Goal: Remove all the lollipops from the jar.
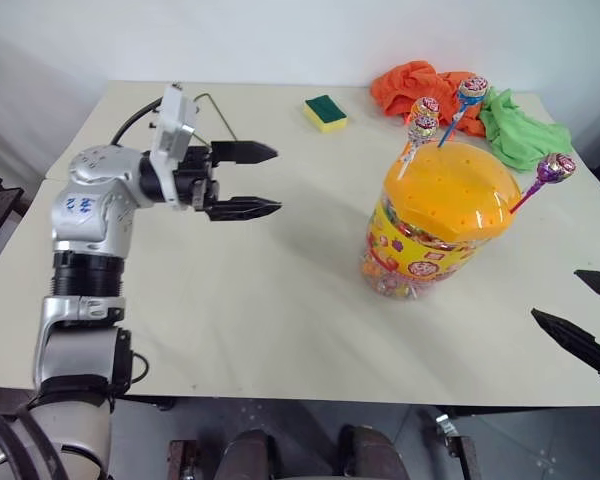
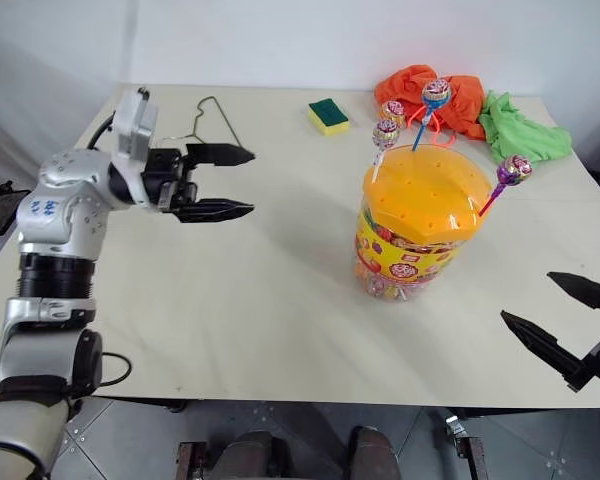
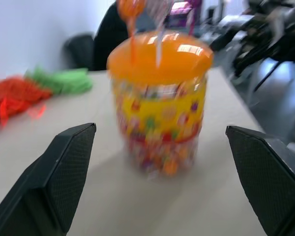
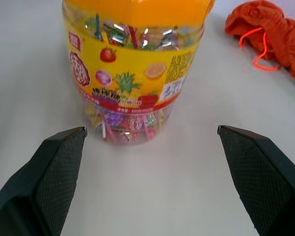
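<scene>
left hand (image 1: 263,180) raised and level, fingers spread; right hand (image 2: 565,322) raised, fingers spread.

A pale cream rectangular table (image 1: 280,300) stands against a plain white wall (image 1: 280,40) in an evenly lit room.

The tabletop is smooth and matte, with soft, faint shadows. Its far edge meets the wall, and its near edge ends above a grey floor (image 1: 280,420). At the far side lie a small yellow sponge with a green scouring top (image 1: 325,112), a crumpled orange cloth (image 1: 420,88) and, touching it, a crumpled bright green cloth (image 1: 520,130). A thin bent metal wire (image 1: 218,112) rests near the far left. In the left wrist view, a dark chair back (image 3: 110,34) and blurred dark equipment (image 3: 270,34) stand beyond the table.
</scene>
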Available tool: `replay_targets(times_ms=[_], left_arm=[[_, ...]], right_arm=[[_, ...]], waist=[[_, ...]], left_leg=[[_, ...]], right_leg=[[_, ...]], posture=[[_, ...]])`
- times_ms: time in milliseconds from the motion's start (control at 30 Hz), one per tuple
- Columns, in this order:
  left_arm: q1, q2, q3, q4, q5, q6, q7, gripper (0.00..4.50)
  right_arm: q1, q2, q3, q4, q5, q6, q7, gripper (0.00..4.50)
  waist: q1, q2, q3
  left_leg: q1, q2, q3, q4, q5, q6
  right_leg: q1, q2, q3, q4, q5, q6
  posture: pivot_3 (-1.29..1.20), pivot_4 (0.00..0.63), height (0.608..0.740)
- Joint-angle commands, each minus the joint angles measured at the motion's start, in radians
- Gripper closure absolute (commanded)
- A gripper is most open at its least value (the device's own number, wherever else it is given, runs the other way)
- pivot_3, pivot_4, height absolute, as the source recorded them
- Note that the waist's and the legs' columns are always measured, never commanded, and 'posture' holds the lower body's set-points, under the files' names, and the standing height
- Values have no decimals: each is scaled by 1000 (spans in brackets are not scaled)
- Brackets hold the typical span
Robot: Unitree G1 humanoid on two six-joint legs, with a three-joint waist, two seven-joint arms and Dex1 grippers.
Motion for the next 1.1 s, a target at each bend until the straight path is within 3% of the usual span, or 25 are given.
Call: replay_targets(times_ms=[33, 500, 700, 867, 1100], left_arm=[[-66, -61, -19, -7, -37, -4, -25, 0], [-212, -321, -101, 184, -2, -62, -91, 0], [-273, -398, -95, 331, 54, -125, 2, 0], [-280, -394, -93, 341, 62, -132, -16, 0], [-222, -317, -103, 205, 50, -46, -68, 0]], right_arm=[[-16, -20, -57, -24, 54, 20, 6, 38], [-41, 4, -116, -82, 125, 34, -52, 38], [-5, 55, -154, -131, 132, 17, -85, 38], [34, 83, -189, -152, 141, 11, -91, 38], [64, 102, -204, -163, 143, -1, -92, 38]], waist=[[0, -1, 0], [3, -4, 3], [14, -5, 3], [19, -5, 3], [18, -5, 3]], left_leg=[[-1, 0, -1, 1, 0, 0], [-2, -1, -3, 2, 0, 0], [-3, -1, -4, 2, 0, 1], [-3, -1, -4, 2, 0, 1], [-3, -1, -4, 2, 0, 1]], right_leg=[[0, 0, -1, 0, 0, 0], [0, 0, -2, 1, 0, 0], [0, -1, -3, 0, 0, 0], [0, -1, -3, 0, 0, 0], [0, -1, -3, 1, 0, 0]], posture=[[0, 150, 740], [0, 150, 740], [0, 150, 740], [0, 150, 740], [0, 150, 740]])
